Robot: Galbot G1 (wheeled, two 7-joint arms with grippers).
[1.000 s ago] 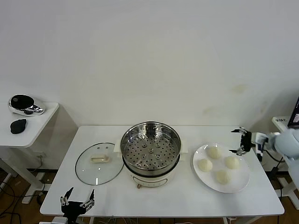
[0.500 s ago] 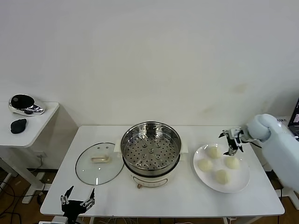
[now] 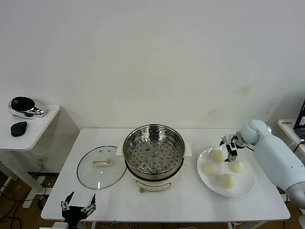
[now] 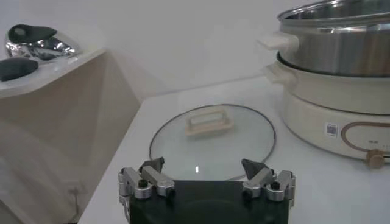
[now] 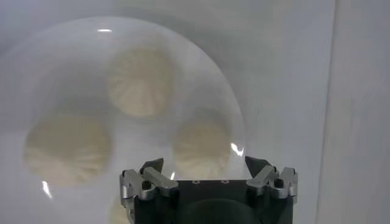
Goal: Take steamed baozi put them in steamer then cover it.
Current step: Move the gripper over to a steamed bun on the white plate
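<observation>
Four cream-white baozi lie on a white plate [image 3: 243,184] at the table's right: far [image 3: 218,155], left [image 3: 208,168], right [image 3: 236,166], near [image 3: 227,180]. My right gripper [image 3: 228,147] hovers open and empty over the plate's far side, between the far and right buns. In the right wrist view [image 5: 205,167] a baozi [image 5: 202,141] lies just ahead of the open jaws, with two others [image 5: 140,73] [image 5: 67,149] beyond. The steel steamer [image 3: 153,157] stands at the table's middle, its tray bare. The glass cover [image 3: 99,167] lies flat to its left. My left gripper [image 3: 77,207] is parked open at the front left edge.
A side table [image 3: 33,129] at the far left holds a shiny dark object [image 3: 25,107] and a black one [image 3: 18,128]. The left wrist view shows the cover [image 4: 210,140] ahead of the open left gripper [image 4: 204,165], with the steamer's base [image 4: 341,115] beside it.
My right arm has come down over the plate's far side, its gripper still open. The left arm, steamer, cover and buns have not moved.
</observation>
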